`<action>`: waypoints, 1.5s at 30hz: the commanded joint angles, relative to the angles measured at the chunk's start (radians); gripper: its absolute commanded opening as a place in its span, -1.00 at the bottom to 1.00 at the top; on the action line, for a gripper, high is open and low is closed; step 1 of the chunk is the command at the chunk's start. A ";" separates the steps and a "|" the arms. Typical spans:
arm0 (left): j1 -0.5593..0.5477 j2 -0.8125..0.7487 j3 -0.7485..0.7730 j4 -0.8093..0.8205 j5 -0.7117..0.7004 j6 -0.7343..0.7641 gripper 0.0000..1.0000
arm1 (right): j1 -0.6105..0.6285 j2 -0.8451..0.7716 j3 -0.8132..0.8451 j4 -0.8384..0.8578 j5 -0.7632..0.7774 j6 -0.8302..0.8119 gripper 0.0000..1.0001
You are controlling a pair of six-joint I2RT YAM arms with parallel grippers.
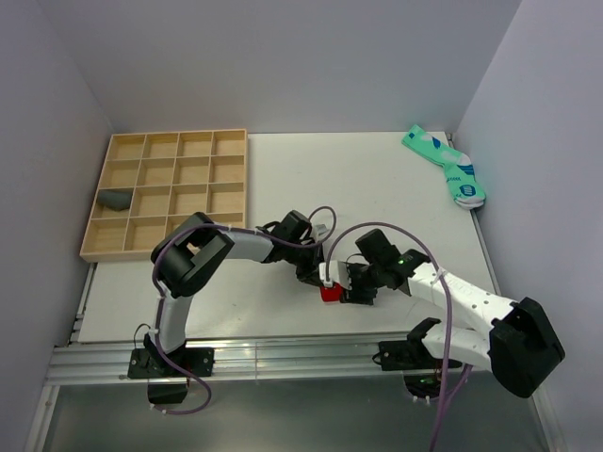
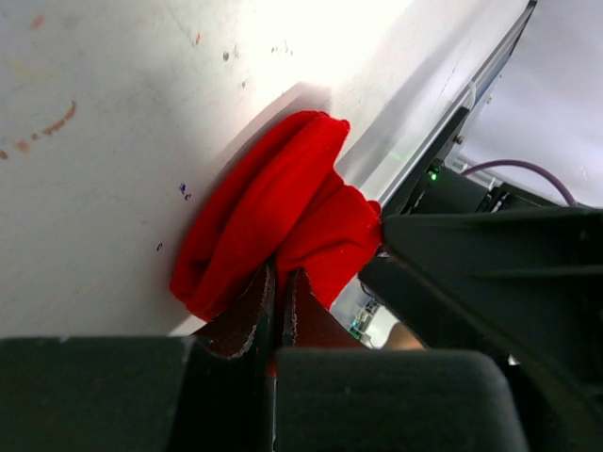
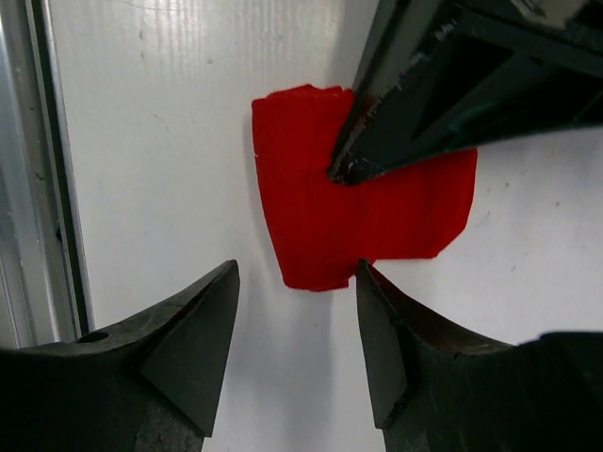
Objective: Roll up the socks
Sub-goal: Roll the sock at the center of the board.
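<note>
The red sock (image 1: 330,293) lies bunched into a short thick fold near the table's front edge. In the left wrist view the red sock (image 2: 273,212) fills the middle, and my left gripper (image 2: 280,280) is shut on its near fold. From the right wrist the red sock (image 3: 377,217) looks flat, with the left gripper's fingers (image 3: 396,132) pinching it from the upper right. My right gripper (image 3: 297,273) stands open, its tips just short of the sock's near edge. The dark grey sock (image 1: 115,199) sits in a left compartment of the wooden tray (image 1: 94,247).
A pair of mint-green patterned socks (image 1: 448,168) lies at the table's far right corner. The aluminium rail (image 1: 283,353) runs along the front edge, close to the red sock. Both grippers (image 1: 318,275) (image 1: 349,288) crowd together over the sock.
</note>
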 commanded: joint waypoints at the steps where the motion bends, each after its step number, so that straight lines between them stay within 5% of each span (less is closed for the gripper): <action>1: -0.006 0.078 -0.045 -0.182 -0.115 0.062 -0.99 | 0.044 0.008 -0.014 0.079 0.010 0.011 0.18; 16: 0.012 0.091 -0.022 -0.174 -0.086 0.048 -0.99 | 0.108 0.088 -0.028 0.130 0.024 0.030 0.09; 26: 0.018 -0.030 -0.143 0.052 -0.109 -0.110 -0.87 | 0.087 0.178 0.012 0.093 -0.042 0.059 -0.38; 32: 0.012 -0.179 -0.270 0.174 -0.246 -0.188 -0.77 | -0.010 0.325 0.139 -0.078 -0.183 -0.024 -0.41; 45: -0.039 -0.343 -0.365 0.203 -0.529 -0.099 -0.74 | -0.125 0.715 0.461 -0.445 -0.286 -0.148 -0.43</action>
